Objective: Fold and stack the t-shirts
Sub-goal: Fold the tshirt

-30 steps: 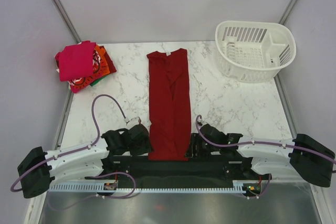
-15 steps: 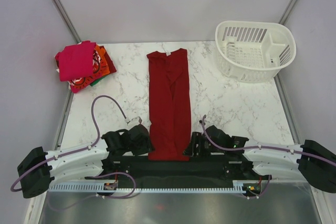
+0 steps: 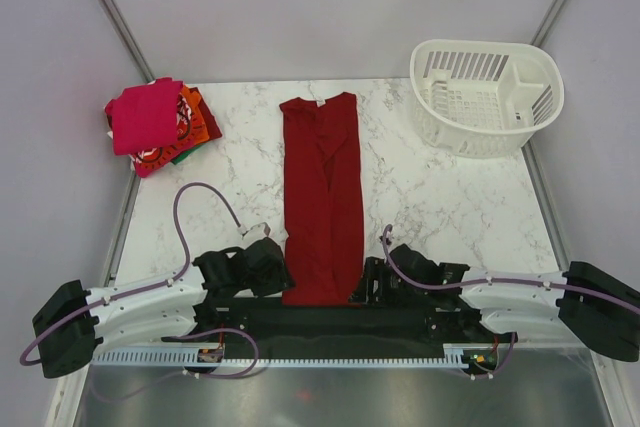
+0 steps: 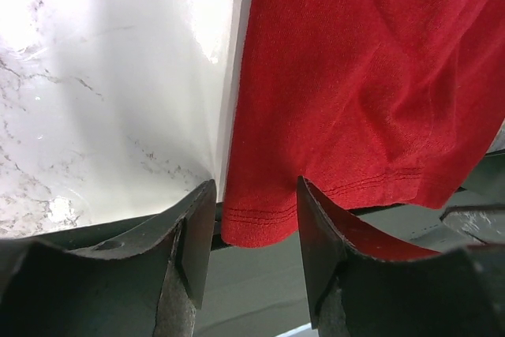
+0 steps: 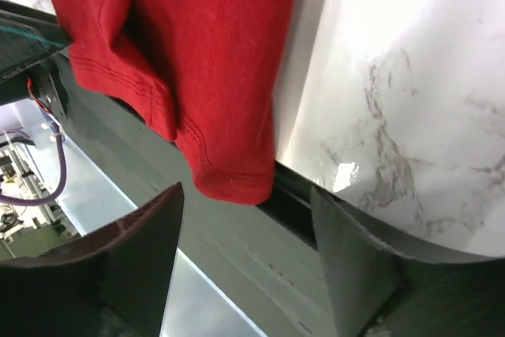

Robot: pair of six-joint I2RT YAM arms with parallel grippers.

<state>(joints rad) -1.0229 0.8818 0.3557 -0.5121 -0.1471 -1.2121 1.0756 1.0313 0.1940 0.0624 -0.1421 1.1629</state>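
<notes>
A plain dark red t-shirt (image 3: 321,197) lies folded into a long narrow strip down the middle of the marble table, neck label at the far end, hem hanging over the near edge. My left gripper (image 3: 281,280) is open at the hem's left corner (image 4: 256,215), which sits between its fingers. My right gripper (image 3: 362,282) is open at the hem's right corner (image 5: 233,175), fingers to either side and apart from the cloth. A stack of folded shirts (image 3: 155,122), magenta-pink on top of orange and red printed ones, lies at the far left corner.
A white plastic slotted basket (image 3: 487,95) stands at the far right corner. Grey walls close the table at back and sides. The black arm rail (image 3: 330,322) runs along the near edge below the shirt's hem.
My right gripper has moved a little right and opened wider at the hem's right corner. The left gripper and the shirt have hardly moved.
</notes>
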